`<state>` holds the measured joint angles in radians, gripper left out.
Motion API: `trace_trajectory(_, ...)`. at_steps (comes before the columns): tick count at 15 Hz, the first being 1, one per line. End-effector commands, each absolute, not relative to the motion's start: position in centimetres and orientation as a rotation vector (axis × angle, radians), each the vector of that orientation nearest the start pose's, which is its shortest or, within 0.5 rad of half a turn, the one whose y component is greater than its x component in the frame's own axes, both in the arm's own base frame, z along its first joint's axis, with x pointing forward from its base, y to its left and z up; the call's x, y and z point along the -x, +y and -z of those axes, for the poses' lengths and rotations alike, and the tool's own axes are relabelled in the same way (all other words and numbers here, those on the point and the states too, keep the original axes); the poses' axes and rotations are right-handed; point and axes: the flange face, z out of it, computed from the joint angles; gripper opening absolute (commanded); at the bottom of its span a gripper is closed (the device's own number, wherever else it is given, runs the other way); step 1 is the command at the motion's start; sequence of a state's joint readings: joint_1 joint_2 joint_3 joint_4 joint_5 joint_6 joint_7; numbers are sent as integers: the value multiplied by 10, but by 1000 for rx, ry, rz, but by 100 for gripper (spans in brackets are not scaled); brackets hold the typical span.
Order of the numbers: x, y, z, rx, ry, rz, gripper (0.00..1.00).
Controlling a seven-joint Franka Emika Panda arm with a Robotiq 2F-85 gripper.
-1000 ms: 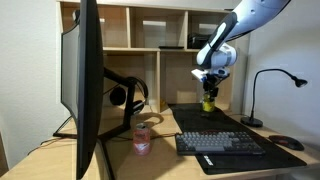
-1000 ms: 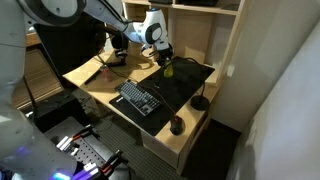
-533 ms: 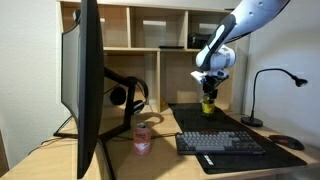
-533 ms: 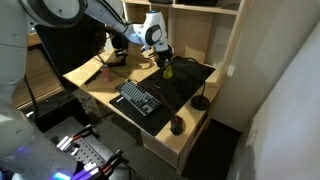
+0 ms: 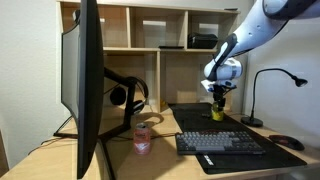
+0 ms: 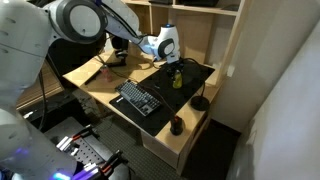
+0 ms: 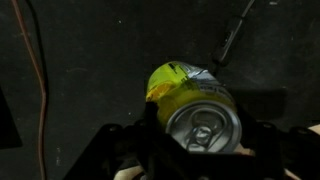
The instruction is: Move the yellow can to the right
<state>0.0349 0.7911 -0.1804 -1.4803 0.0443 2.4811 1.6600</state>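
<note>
Black desk mat (image 5: 192,118) under wooden shelves (image 5: 150,30) — gripper (image 5: 217,102) clamped around the yellow can (image 5: 217,113).

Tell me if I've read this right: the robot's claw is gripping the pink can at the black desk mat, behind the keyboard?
Wrong colour only: the gripper holds the yellow can, as the wrist view shows. The pink can stands apart on the wooden desk. The mat and keyboard are as you said.
</note>
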Motion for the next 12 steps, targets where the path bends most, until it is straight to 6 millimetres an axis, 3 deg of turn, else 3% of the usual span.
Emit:
trace_trajectory(1, -750, -111, -223, 1821, 2364, 227, 49)
trace_trajectory(7, -754, -129, -214, 1755, 2364, 75, 49)
trace_trajectory(12, -749, -125, -216, 1785, 2412, 85, 49)
